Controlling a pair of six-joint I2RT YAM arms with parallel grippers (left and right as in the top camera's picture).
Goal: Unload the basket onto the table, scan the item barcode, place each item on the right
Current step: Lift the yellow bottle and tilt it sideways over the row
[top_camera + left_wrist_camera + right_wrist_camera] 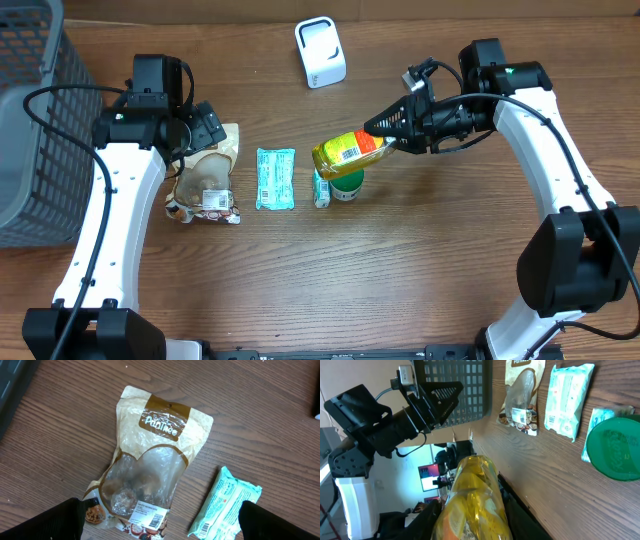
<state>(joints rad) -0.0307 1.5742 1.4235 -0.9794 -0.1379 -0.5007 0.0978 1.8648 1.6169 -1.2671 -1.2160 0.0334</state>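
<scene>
On a wooden desk (420, 280), two robot arms work among a line of groceries. A grey wire basket (30, 120) fills the far left edge of the overhead view.

The left arm reaches over a brown-and-clear snack pouch (205, 182) that lies flat on the wood. The left end effector (208, 125) hangs above the pouch's upper end with its jaws spread wide and nothing between them. Its wrist camera shows both dark fingers (55, 520) at the lower corners of the picture, with the pouch between and below them.

The right arm stretches in from the right. The right end effector (385, 138) has its jaws partly closed around one end of a yellow bottle (345, 152), which it holds in the air, tilted, above the middle of the desk. A white barcode label (346, 153) on the bottle faces up toward the overhead camera.

A teal wrapped packet (275, 178) lies flat just right of the pouch. A white scanner (320, 52) stands near the desk's far edge, well apart from the raised bottle. A tub with a green lid (347, 186) stands directly under the yellow bottle, partly hidden by it. A small teal-and-white box (321, 188) lies just beside the tub on its left; I cannot tell if they touch.
</scene>
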